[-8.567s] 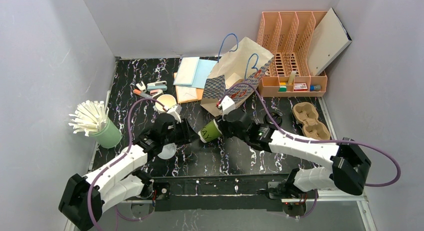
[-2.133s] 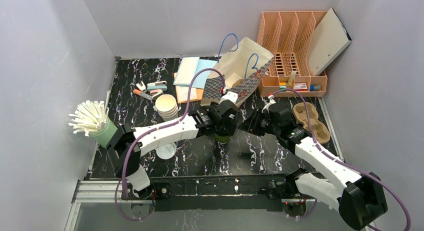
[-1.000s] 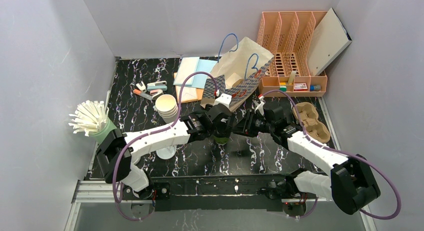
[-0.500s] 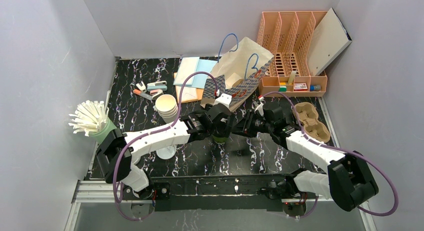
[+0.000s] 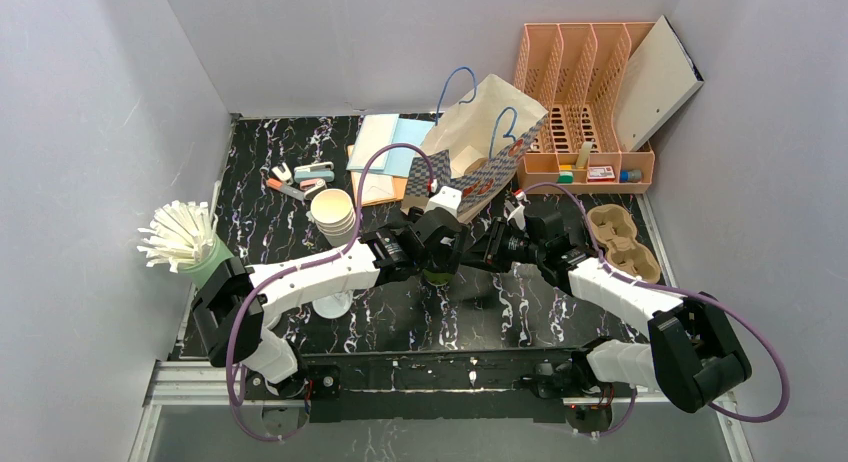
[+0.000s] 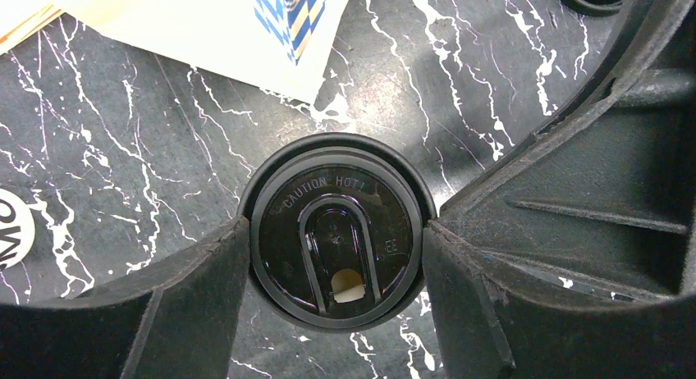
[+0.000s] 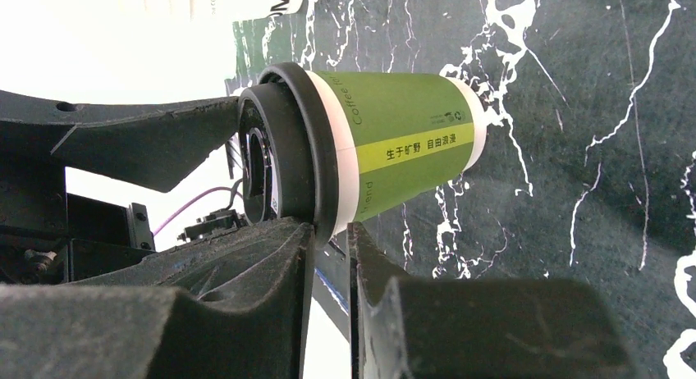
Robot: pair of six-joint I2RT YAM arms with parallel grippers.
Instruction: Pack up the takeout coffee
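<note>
The takeout coffee cup [image 7: 402, 141] is dark green with a yellow-green band and stands on the black marble table. It wears a black lid [image 6: 336, 244] marked "CAUTION HOT". My left gripper [image 6: 335, 260] comes down from above, and its fingers [image 6: 205, 289] are shut on the lid's two sides. In the top view the left gripper [image 5: 437, 252] covers most of the cup [image 5: 436, 276]. My right gripper [image 7: 328, 231] has its jaws almost together. Its tips sit at the edge of the lid's rim, just right of the cup in the top view [image 5: 489, 252].
The patterned paper bag [image 5: 480, 142] lies open just behind the cup. Stacked cream cups [image 5: 333, 212], a white lid [image 5: 332, 302] and the straw holder [image 5: 190, 244] are to the left. A pulp cup carrier [image 5: 620, 240] and an orange file rack [image 5: 580, 92] are to the right.
My right gripper has moved a little and is now at the cup's rim. My left gripper now grips the lid, and the cup stays where it stood.
</note>
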